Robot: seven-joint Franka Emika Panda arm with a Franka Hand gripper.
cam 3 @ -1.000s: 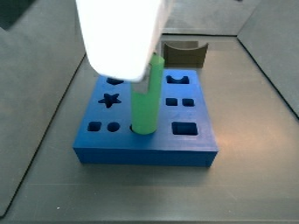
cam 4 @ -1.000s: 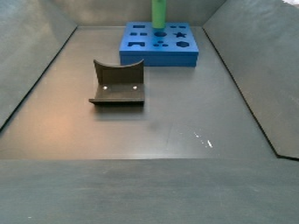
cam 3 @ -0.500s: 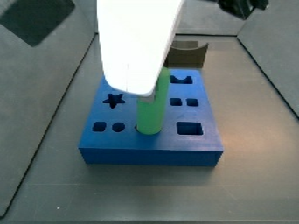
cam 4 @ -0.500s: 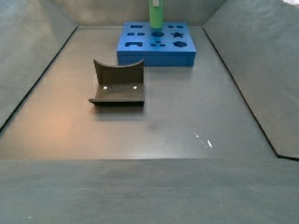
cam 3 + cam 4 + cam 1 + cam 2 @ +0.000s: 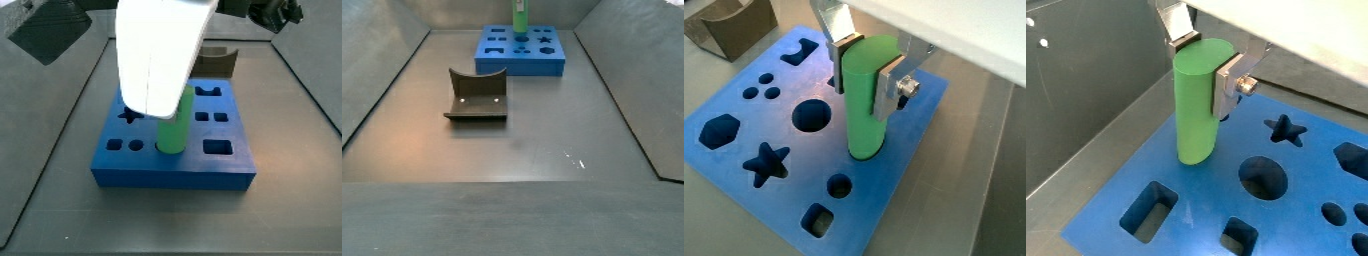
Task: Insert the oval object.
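The oval object is a bright green peg [image 5: 867,110] standing upright on the blue block [image 5: 818,150], with its lower end in a hole near the block's edge. It shows in both wrist views [image 5: 1193,110] and in both side views [image 5: 171,135] [image 5: 520,18]. The gripper [image 5: 871,65] is above the block, its silver fingers pressed on the two sides of the peg's top [image 5: 1207,62]. Its white housing [image 5: 160,55] hides the peg's upper part in a side view. The block [image 5: 174,172] has several cut-out holes, among them a star, a round one and squares.
The dark fixture [image 5: 476,95], with a curved top edge, stands on the grey floor apart from the block [image 5: 523,66]. It also shows behind the block in a side view [image 5: 211,60]. Grey sloping walls [image 5: 382,90] enclose the floor.
The white gripper housing has shifted and now covers more of the peg in a side view. The blue block has moved slightly. The peg stays upright in the fingers.
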